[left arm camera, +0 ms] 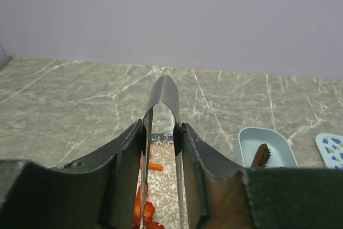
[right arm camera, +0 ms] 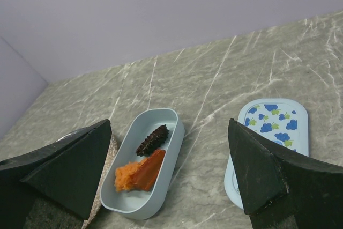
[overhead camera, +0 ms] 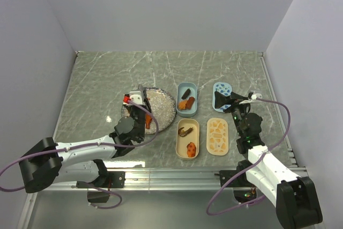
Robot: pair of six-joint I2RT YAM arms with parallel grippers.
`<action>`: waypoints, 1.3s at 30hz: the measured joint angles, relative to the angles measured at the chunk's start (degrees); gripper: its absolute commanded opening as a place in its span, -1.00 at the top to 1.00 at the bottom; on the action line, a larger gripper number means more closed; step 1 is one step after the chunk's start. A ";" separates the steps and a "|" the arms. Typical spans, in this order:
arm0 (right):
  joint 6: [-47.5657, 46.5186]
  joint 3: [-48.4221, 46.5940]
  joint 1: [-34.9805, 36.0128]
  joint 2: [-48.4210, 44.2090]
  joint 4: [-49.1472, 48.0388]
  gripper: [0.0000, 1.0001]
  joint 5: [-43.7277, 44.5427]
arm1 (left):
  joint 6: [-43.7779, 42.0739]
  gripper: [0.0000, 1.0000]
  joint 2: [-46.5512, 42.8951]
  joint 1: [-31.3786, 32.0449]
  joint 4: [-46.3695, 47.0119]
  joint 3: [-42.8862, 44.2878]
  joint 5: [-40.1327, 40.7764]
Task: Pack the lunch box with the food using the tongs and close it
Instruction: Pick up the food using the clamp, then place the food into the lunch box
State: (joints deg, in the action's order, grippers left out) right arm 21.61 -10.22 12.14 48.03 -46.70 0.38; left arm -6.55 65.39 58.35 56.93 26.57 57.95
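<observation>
Tongs (left arm camera: 163, 96) sit clamped in the left hand (overhead camera: 138, 108), whose fingers (left arm camera: 126, 159) press the two steel blades close together, with the bent end pointing to twelve o'clock, away from the arms' bases. The hand hangs over the speckled plate (overhead camera: 163, 112), left of centre on the marble surface (overhead camera: 96, 84). Whether the blade tips hold anything cannot be told, as they run out of the wrist view's lower edge. Beneath them some of the food (left arm camera: 146, 207) lies on the plate, orange chunks in a loose cluster toward the plate's seven o'clock side in the overhead view.

At three o'clock of the plate, just beside it, stands the blue tub (overhead camera: 187, 87). It holds a dark chunk (right arm camera: 152, 139) toward twelve and an orange chunk (right arm camera: 140, 172) toward six. At six o'clock of the blue tub lies the cream tub (overhead camera: 179, 139), with a brown curled piece (overhead camera: 185, 131) and a reddish piece (overhead camera: 191, 147) inside. The cream lid (overhead camera: 217, 135) rests flat at three o'clock of that tub, near but apart. The flowered lid (overhead camera: 221, 86), blue blossoms on pale blue, lies at three o'clock of the blue tub.

The right hand (overhead camera: 225, 100) hovers over the flowered lid's six o'clock end, fingers (right arm camera: 69, 164) spread wide with nothing between them. Both tubs stand uncovered.
</observation>
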 measured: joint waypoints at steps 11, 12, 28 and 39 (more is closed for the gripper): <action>0.00 0.00 0.00 0.07 0.00 -0.92 0.00 | 1.92 0.75 -0.81 -0.79 -3.50 -0.09 -2.36; 0.00 0.00 0.00 0.07 0.00 -0.92 0.00 | 1.92 0.77 -1.09 -0.79 -3.93 -0.09 -2.82; 0.00 0.00 0.00 0.04 0.00 -0.92 0.00 | 1.20 0.79 -3.85 0.74 -9.29 5.42 -11.89; 0.00 0.00 0.00 0.04 0.00 -0.92 0.02 | 1.60 0.79 -3.65 7.39 -12.83 9.79 -22.12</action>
State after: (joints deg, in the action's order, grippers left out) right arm 21.61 -10.22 12.14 48.07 -46.70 0.40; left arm -4.95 61.73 65.73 44.10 36.36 35.83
